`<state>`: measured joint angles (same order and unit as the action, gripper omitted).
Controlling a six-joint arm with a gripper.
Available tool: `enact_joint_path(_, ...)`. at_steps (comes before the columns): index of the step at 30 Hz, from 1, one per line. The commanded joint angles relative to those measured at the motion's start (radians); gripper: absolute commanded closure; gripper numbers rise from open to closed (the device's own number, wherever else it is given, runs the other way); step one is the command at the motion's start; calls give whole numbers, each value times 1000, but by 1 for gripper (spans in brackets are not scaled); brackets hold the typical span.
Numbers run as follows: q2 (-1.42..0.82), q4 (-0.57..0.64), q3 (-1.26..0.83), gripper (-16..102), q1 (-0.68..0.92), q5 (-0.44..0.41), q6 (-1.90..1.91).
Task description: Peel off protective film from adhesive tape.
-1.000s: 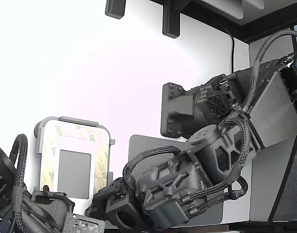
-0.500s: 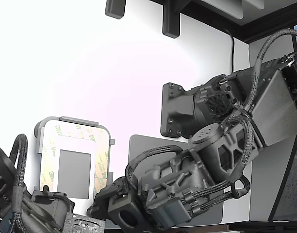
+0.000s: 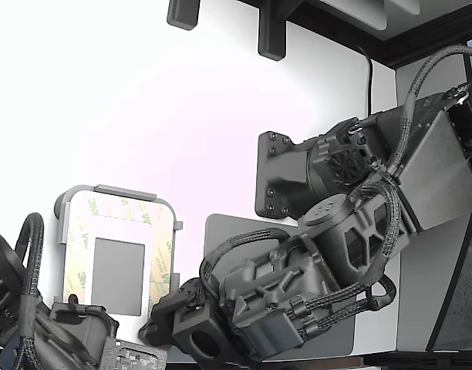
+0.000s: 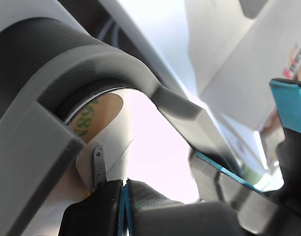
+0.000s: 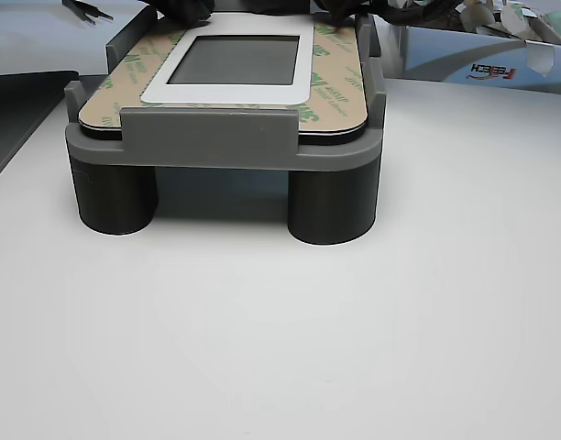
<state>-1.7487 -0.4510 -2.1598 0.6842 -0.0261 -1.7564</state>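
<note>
1. The arm (image 3: 298,285) has shifted right and rolled slightly over the last second in the exterior view. Its wrist links now sit slightly farther from the fixture (image 5: 225,151). The shift is small, a fine adjustment rather than a travel move.

2. The film (image 4: 91,115) shows no change over the same interval. It lies flat on all four sides of the tape (image 3: 160,266), with no lifted corner or curl in the exterior or the other view.

3. In the wrist view the gripper (image 4: 124,191) has its jaws drawn together, the dark pads meeting along a thin blue seam with no gap. Whether any film is caught in that seam cannot be told.

4. A small metal tip (image 4: 98,164) stands just beside the pads. It reaches ahead of them to the rounded corner of the plate (image 3: 116,227).

5. The film's green print sits just ahead of the tip, under the fixture's curved corner wall. The tape lies beneath it, directly in front of the tool.

6. Judgement: the recent motion has left the tool at a corner, and the peel itself has not yet begun. The next move calls for getting under the film's edge without scraping the plate. A slip here could tear the liner or miss it.
</note>
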Motion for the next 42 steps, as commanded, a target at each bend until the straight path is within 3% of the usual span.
enact_joint_path(1,-23,6,17,97,-18,2,-6)
enact_joint_path(42,-44,112,-87,97,-77,52,-74)
